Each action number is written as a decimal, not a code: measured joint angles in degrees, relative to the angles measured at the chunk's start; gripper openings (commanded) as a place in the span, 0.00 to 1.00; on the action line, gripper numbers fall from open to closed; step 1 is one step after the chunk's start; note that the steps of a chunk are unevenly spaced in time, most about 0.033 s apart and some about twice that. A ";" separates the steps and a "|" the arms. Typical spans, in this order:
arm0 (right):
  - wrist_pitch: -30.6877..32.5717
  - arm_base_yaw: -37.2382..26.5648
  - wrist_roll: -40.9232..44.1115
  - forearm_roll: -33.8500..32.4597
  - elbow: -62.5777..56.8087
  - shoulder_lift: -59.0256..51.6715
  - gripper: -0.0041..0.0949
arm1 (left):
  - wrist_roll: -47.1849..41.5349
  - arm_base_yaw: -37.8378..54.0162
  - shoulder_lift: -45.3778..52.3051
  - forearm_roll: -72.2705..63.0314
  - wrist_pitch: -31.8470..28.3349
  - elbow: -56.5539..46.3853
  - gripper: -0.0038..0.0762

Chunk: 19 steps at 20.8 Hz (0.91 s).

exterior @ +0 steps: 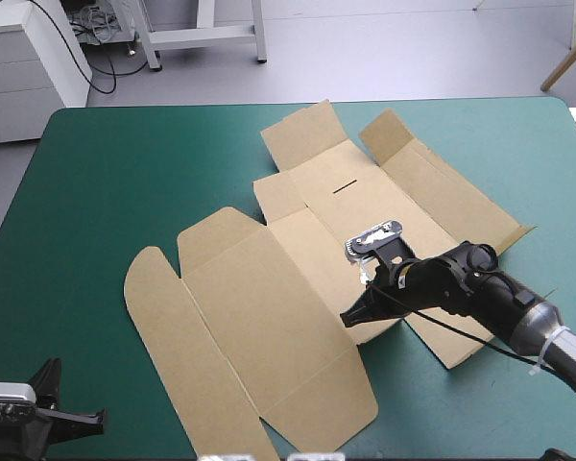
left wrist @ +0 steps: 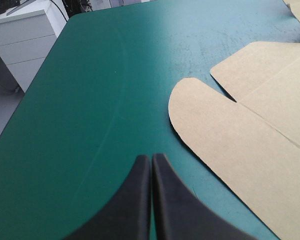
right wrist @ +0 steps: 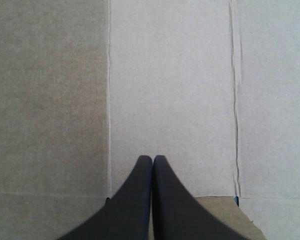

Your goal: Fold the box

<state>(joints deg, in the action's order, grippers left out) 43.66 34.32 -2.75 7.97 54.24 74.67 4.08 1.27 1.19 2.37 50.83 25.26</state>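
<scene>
The brown box (exterior: 269,288) lies as a flat cut sheet across the middle of the teal-green table, with its far flaps slightly raised. My right gripper (exterior: 350,317) is shut and hovers low over the sheet's near-right part, its tip pointing toward the table's left. In the right wrist view the right gripper (right wrist: 152,159) is over plain board (right wrist: 170,90) crossed by fold lines. My left gripper (left wrist: 151,159) is shut with nothing in it, above bare cover near the table's front-left corner. A rounded flap of the box (left wrist: 220,135) lies ahead of it and to its right.
A white cabinet (exterior: 29,58) stands beyond the table's far-left corner. Bare teal-green cover (exterior: 96,182) stretches along the left side of the table.
</scene>
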 measured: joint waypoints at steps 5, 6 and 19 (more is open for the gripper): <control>-0.05 0.00 0.00 0.00 0.00 0.00 0.02 | 0.00 0.00 0.00 -0.06 0.00 0.00 0.04; -0.05 0.00 0.00 0.00 0.00 0.00 0.02 | 0.00 0.00 0.00 -0.06 0.00 0.00 0.04; 1.27 0.00 0.99 0.00 0.58 -2.14 0.02 | 0.10 0.00 0.00 -0.06 0.00 0.00 0.04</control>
<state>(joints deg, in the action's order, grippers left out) 44.93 34.32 -1.76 7.97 54.81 72.53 4.18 1.27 1.19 2.32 50.83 25.26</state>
